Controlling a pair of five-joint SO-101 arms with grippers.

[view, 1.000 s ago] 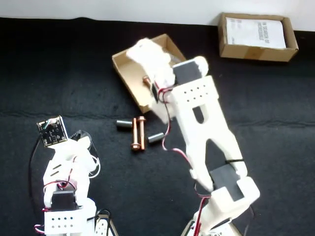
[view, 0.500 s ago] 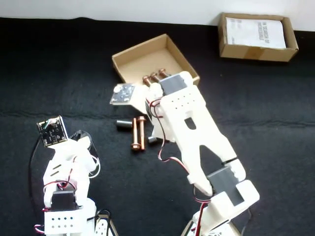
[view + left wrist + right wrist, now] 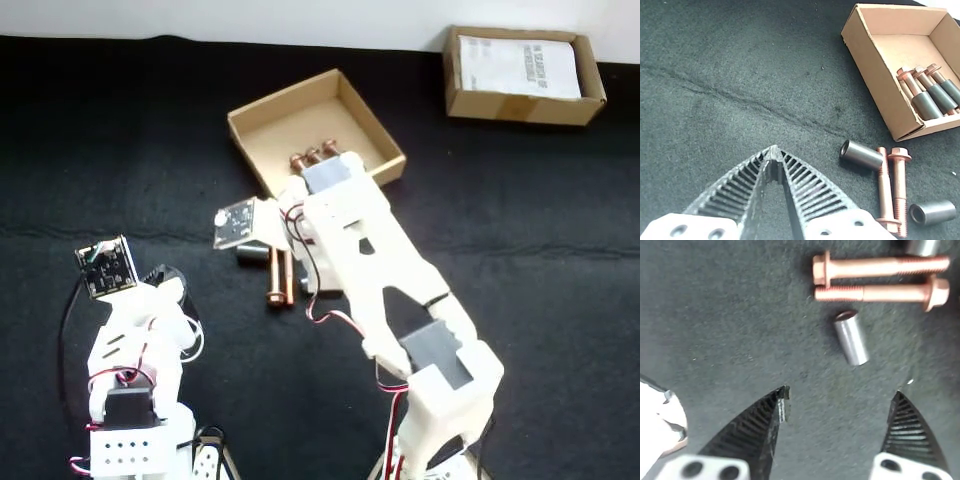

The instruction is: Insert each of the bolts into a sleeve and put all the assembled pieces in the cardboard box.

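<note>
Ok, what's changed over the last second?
The right arm has drawn back from over the cardboard box toward the loose parts. Its claw is open above a loose sleeve. Three assembled pieces now show uncovered in the box. The left arm, the two loose bolts and both sleeves stayed put.

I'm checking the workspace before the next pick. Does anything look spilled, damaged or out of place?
Nothing stands out. Three assembled pieces lie side by side in the cardboard box. Two bare bolts lie parallel on the table, with two loose sleeves beside them, none visibly damaged.
</note>
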